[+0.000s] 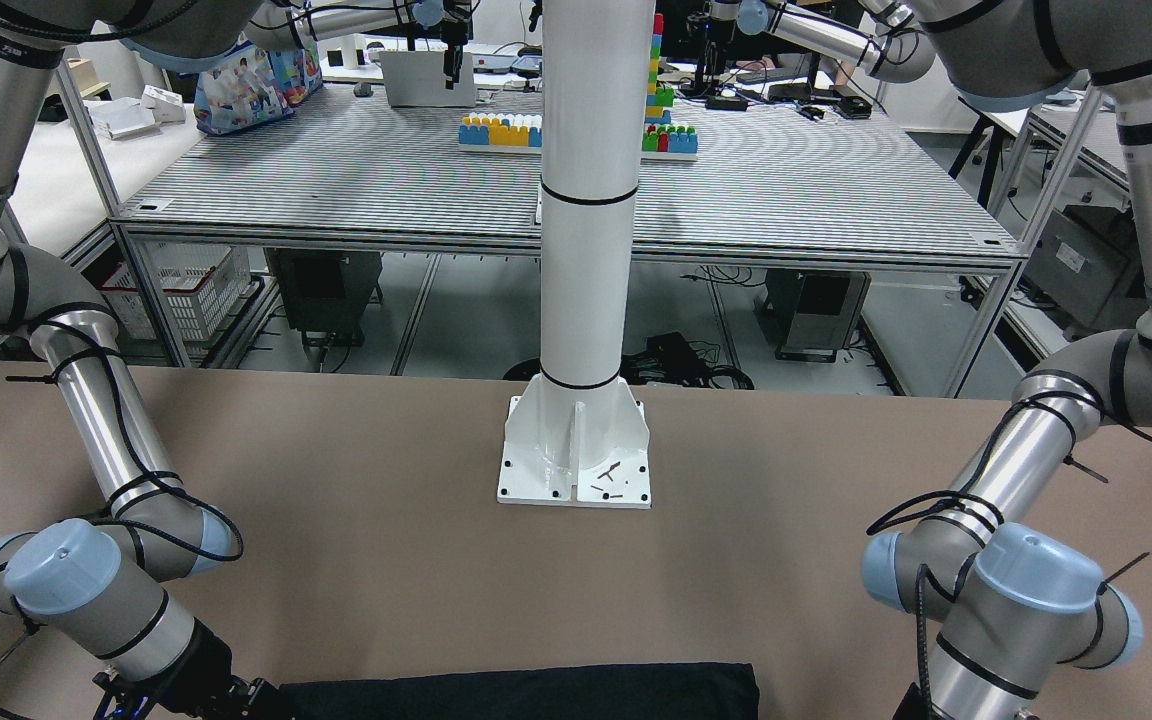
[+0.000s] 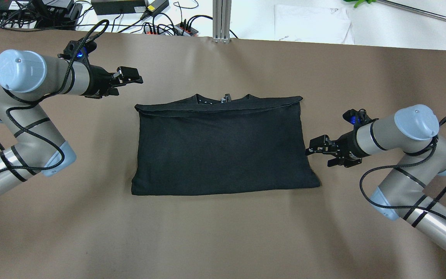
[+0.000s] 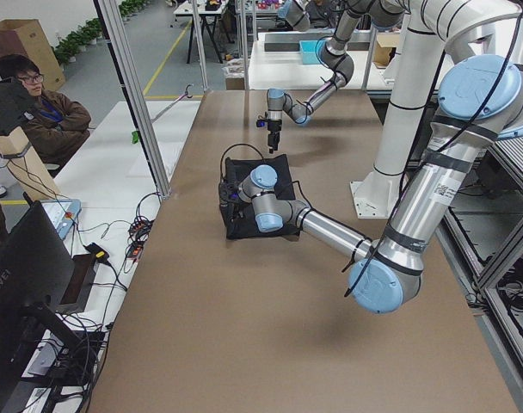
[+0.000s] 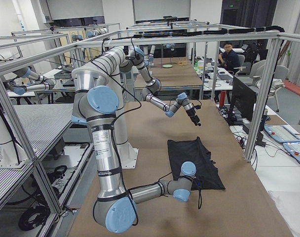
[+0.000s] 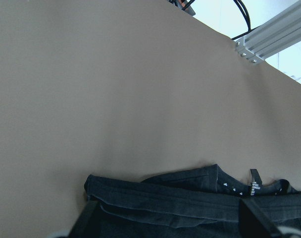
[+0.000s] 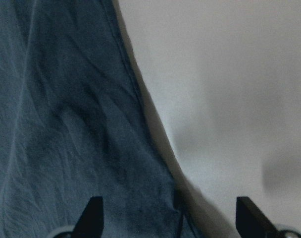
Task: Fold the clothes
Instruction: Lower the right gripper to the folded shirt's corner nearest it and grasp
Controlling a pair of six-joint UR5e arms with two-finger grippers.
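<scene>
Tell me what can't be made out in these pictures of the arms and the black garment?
1. Front-facing view: the bottom edge cuts off all but a strip of the garment.
2. Overhead view: the garment's top layer hides whatever is folded beneath; the collar label is too small to read.
3. Right wrist view: close and blurred, so fabric detail is lost.
</scene>
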